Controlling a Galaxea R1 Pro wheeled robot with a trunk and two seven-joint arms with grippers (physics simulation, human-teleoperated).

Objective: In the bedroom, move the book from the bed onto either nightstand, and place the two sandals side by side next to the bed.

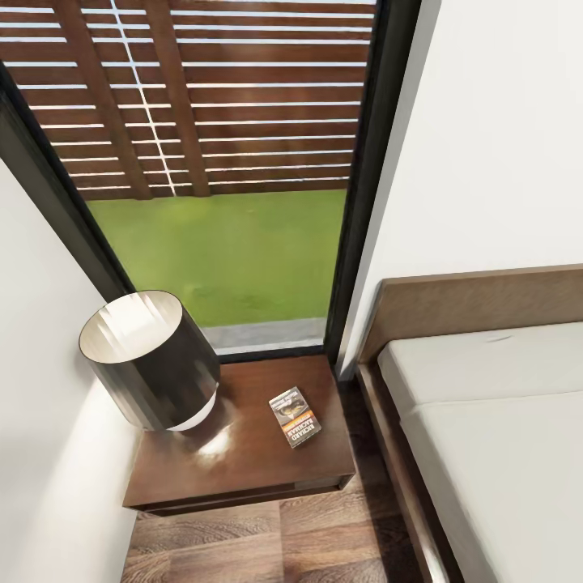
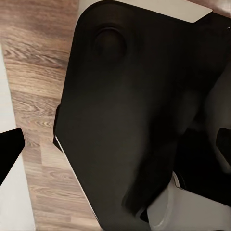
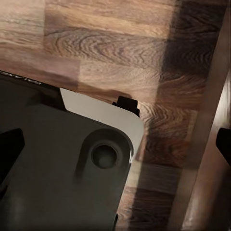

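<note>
The book (image 1: pixel 295 417) lies flat on the dark reddish-brown nightstand (image 1: pixel 251 474), toward its right side, cover up with the orange band showing. To the right stands the bed (image 1: pixel 494 453), with its brown headboard and off-white mattress. The sandals are out of view. In the left wrist view my left gripper (image 2: pixel 115 149) hangs open over the robot's dark base, its fingertips (image 2: pixel 9 154) at the picture's edges. In the right wrist view my right gripper (image 3: pixel 115 144) is open too, above the base and the wood floor, with nothing between its fingers.
A lamp with a dark drum shade (image 1: pixel 150 360) takes up the nightstand's left half. Behind it is a tall window (image 1: pixel 219 243) onto grass and a slatted fence. A white wall (image 1: pixel 32 389) closes the left side. A narrow strip of plank floor (image 1: pixel 364 518) runs between nightstand and bed.
</note>
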